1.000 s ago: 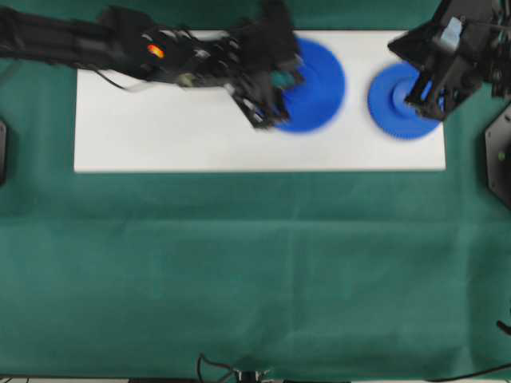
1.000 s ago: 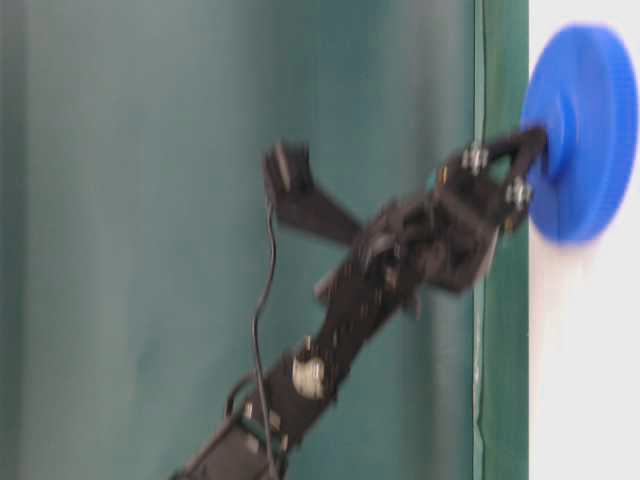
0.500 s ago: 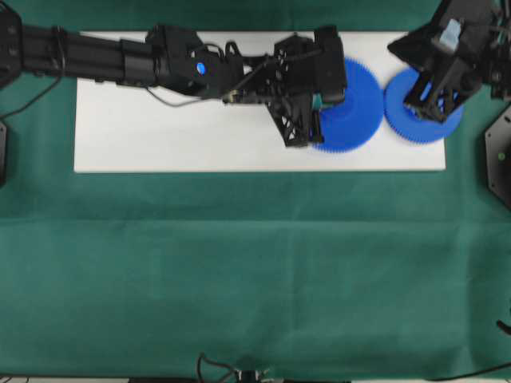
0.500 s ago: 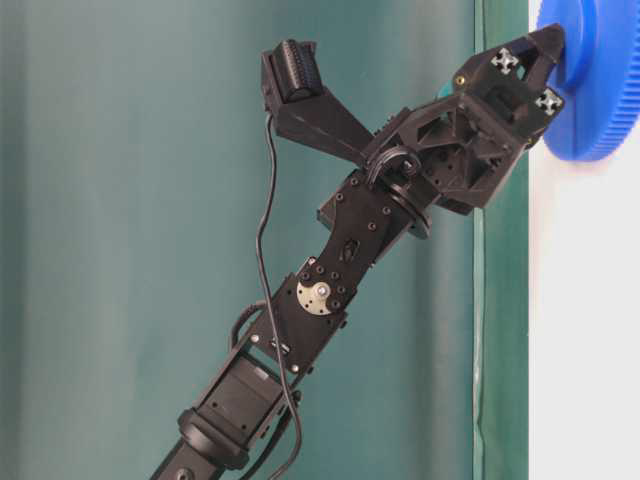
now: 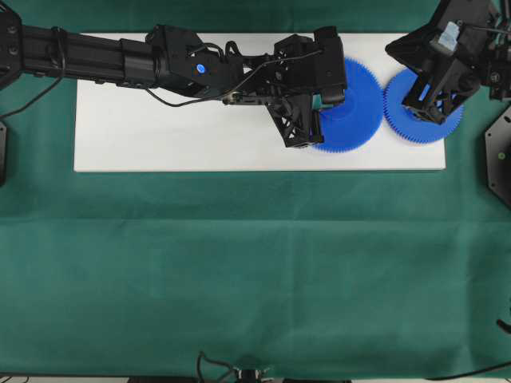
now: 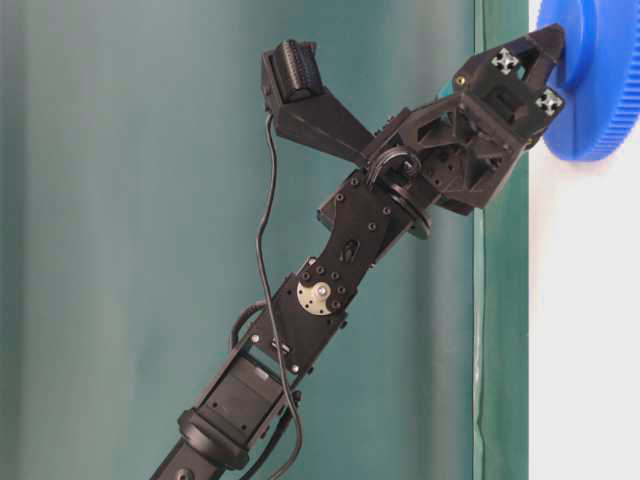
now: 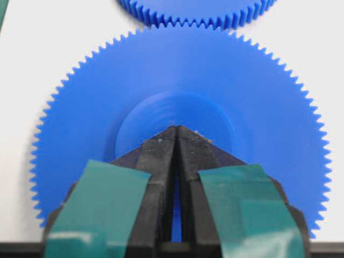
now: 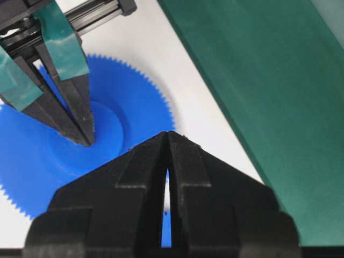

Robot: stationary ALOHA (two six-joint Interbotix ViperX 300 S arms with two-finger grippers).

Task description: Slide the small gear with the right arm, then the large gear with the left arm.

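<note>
1. The white board lies on the green cloth, and the left arm stretches across it from the left edge of the overhead view.
2. The left gripper has its fingers pressed together to a point, holding nothing. The teal tape patches show on both fingers, and the tip rests on the raised hub of the large gear.
3. The large gear lies flat on the right part of the board. Its teeth meet those of the small gear just beside it.
4. The small gear sits at the board's right end, partly under the right arm.
5. The right gripper is also closed to a point, with only a thin slit between its fingers and nothing between them. It stands over the small gear.
</note>
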